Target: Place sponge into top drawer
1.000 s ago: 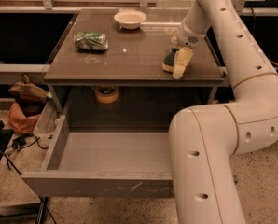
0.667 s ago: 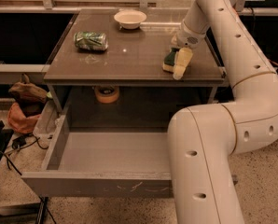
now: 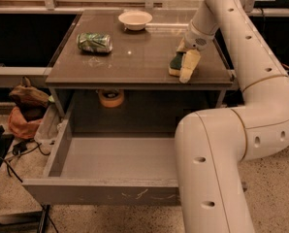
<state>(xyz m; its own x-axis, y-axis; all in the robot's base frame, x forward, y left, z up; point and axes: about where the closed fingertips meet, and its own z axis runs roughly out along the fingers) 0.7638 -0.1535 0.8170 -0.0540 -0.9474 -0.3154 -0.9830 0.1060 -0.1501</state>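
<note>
Nothing has shifted since a second ago except the gripper's fingers, which are closing: the gripper (image 3: pixel 183 68) sits where it was, low over the right front part of the table (image 3: pixel 135 64), and the sponge (image 3: pixel 174 63) lies in the same spot right against it; the top drawer (image 3: pixel 101 192) is pulled out just as far as before, and the arm (image 3: pixel 265 91) holds the same bend; whether the gripper has closed on the sponge you cannot tell, since its cream body covers the sponge's right side; the sponge rests flat on the tabletop, green layer up, yellow foam showing at its front, near the table's front lip; now your room to move, left to right: the drawer's left wall stands just inside the table leg, its grey floor lies open from that wall across to where the arm covers it, and its scratched front panel reaches well forward of the table; the arm's big white link hangs in front of the drawer's right front corner and hides it; on the tabletop a crushed green can (image 3: pixel 94 41) lies on its side at the left, a white bowl (image 3: pixel 135 19) stands at the back near the middle, both well apart from the sponge; a roll of tape (image 3: pixel 110 97) sits in the shadow under the tabletop, behind the drawer; far left on the speckled floor (image 3: pixel 280 198) you have an orange-brown bag (image 3: pixel 24 108) and dark cables (image 3: pixel 18 148)
</note>
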